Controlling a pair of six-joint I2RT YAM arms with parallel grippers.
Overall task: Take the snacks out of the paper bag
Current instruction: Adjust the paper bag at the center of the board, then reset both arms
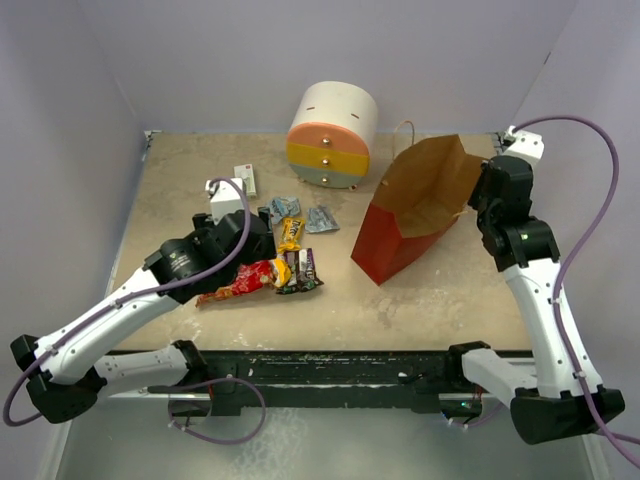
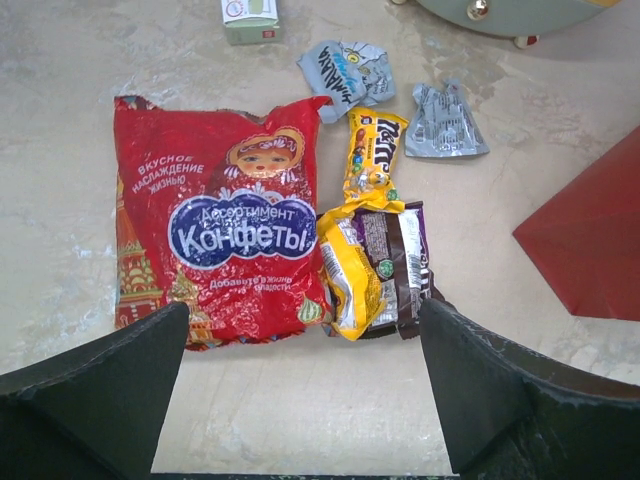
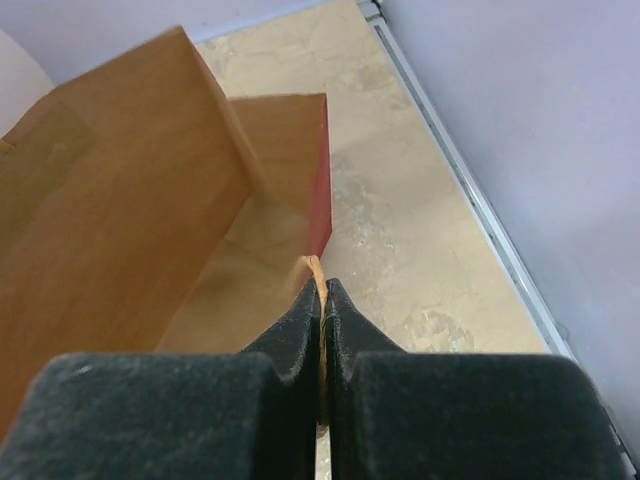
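The red candy bag (image 2: 215,232) (image 1: 245,279) lies flat on the table. Beside it lie a yellow-orange wrapper (image 2: 372,150) (image 1: 291,233), a dark brown wrapper (image 2: 395,262) (image 1: 304,270) and two silver wrappers (image 2: 345,72) (image 2: 443,122) (image 1: 321,219). My left gripper (image 2: 300,400) (image 1: 250,240) is open and empty, hovering just near of the snacks. The paper bag (image 1: 420,205) (image 3: 120,190) leans tilted, its mouth open and its brown inside showing. My right gripper (image 3: 322,290) (image 1: 480,195) is shut on the bag's twisted paper handle (image 3: 315,268).
A round white-orange-yellow drawer unit (image 1: 332,135) stands at the back middle. A small white-green box (image 2: 249,20) (image 1: 245,180) lies behind the snacks. Walls close in the table at left, right and back.
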